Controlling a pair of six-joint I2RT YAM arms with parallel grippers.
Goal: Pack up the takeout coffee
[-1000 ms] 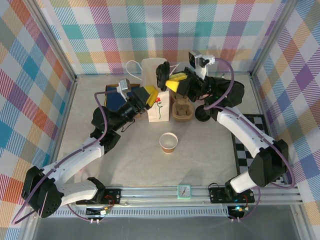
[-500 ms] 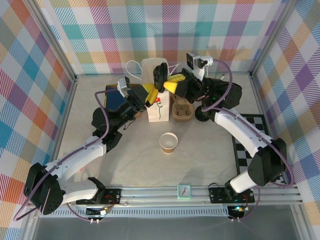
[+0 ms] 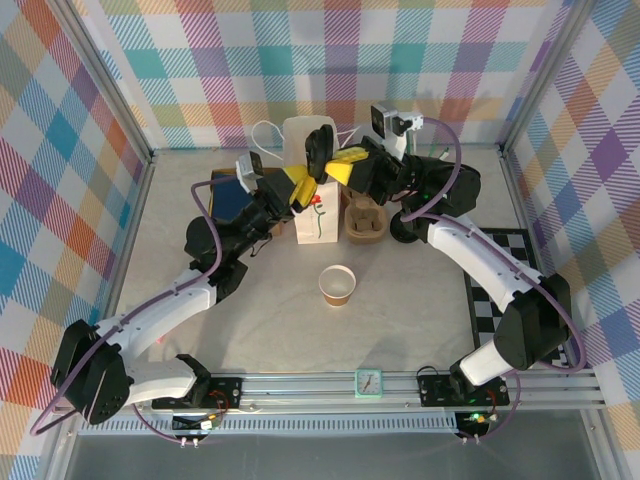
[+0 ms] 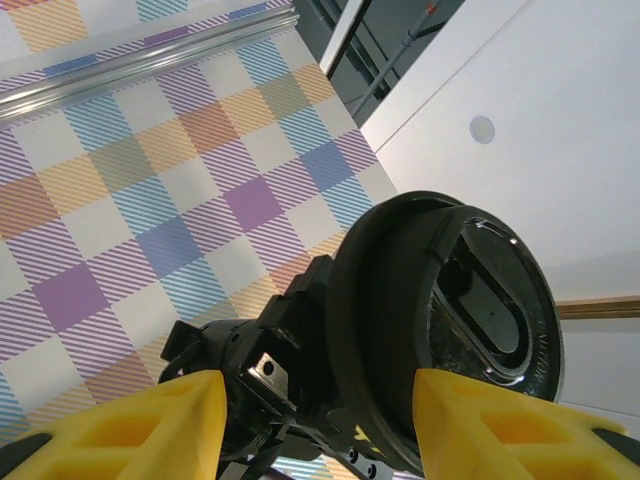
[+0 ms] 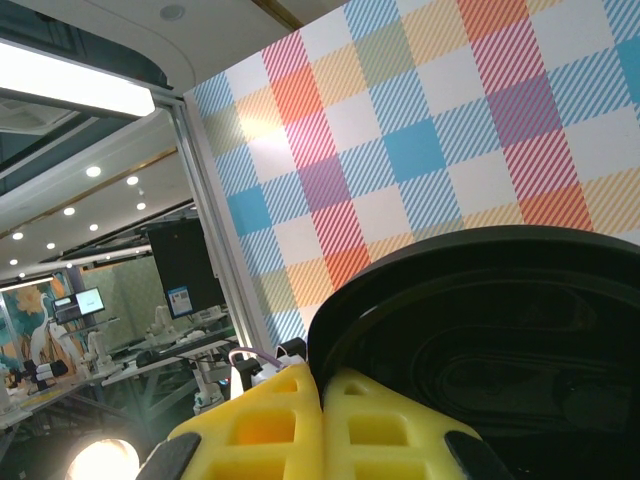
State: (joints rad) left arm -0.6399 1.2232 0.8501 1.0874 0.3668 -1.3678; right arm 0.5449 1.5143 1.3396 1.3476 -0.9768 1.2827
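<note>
Right gripper [image 3: 343, 165]: fingers clamped fully together on the rim of the black lid [image 3: 320, 150]. Lid stands on edge in the air, over the bag [image 3: 312, 225] top, at 12 o'clock of the table. No cup visible beneath it.

Left gripper [image 3: 300, 186]: at 7 o'clock from the lid, fingers roughly half apart, lid [image 4: 450, 320] beyond their tips. Contact: cannot tell.

A robot lab: aluminium-framed test cell [image 3: 113, 85] with plaid walls [image 3: 200, 70], monitors [image 5: 82, 300] and ceiling lights [image 5: 93, 172] beyond
</note>
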